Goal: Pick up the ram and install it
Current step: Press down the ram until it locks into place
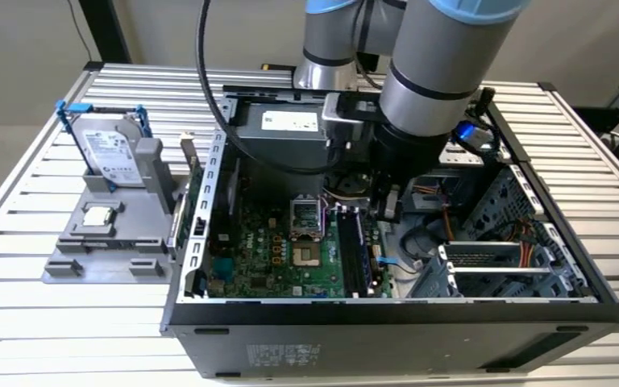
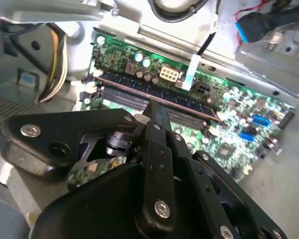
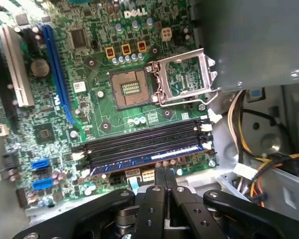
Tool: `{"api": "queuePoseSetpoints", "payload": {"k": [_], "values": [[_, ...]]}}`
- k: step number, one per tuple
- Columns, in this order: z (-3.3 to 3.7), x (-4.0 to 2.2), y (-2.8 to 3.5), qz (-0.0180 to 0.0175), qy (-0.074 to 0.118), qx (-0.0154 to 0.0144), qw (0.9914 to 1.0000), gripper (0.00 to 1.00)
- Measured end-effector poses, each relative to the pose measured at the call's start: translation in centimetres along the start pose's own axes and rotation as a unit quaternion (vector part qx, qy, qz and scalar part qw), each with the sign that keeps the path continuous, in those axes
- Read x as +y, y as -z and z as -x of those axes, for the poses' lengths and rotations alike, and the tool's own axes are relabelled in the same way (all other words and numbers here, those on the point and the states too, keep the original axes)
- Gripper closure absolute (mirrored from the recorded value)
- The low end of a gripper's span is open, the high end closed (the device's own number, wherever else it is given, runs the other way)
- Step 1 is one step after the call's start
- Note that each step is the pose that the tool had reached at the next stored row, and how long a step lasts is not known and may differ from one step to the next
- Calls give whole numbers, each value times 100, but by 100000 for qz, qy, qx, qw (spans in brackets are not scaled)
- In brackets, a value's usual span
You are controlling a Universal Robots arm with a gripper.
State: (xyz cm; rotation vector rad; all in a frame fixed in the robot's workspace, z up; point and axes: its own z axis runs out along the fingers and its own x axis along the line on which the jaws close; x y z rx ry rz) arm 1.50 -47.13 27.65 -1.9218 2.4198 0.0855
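Note:
The ram [image 3: 149, 158] is a long thin board with a blue-tinted face. It stands on edge in the outermost of the black memory slots [image 3: 139, 142] on the green motherboard [image 3: 89, 99]. In the second wrist view the ram [image 2: 189, 103] runs as a dark strip across the board. My gripper [image 3: 163, 173] is shut, its two black fingers pressed together side by side along the ram's length. The tips are clear of the ram's upper edge near its middle [image 2: 153, 105]. In the exterior view the gripper [image 1: 387, 211] reaches down into the open computer case [image 1: 396, 310] over the slots.
The CPU socket [image 3: 132, 88] lies open beside the slots, its metal frame [image 3: 182, 77] flipped up. Yellow and black cables [image 3: 249, 164] crowd the case wall near the gripper. Outside the case, a silver hard drive with blue rails [image 1: 110, 153] stands in a grey holder [image 1: 105, 242].

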Motion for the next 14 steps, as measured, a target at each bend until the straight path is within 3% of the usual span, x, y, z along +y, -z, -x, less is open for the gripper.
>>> {"api": "queuePoseSetpoints", "payload": {"k": [3, 14], "values": [[10, 1, 124, -35, 10, -10, 100000, 100], [9, 1, 125, -44, 4, 22, 100000, 100]]}}
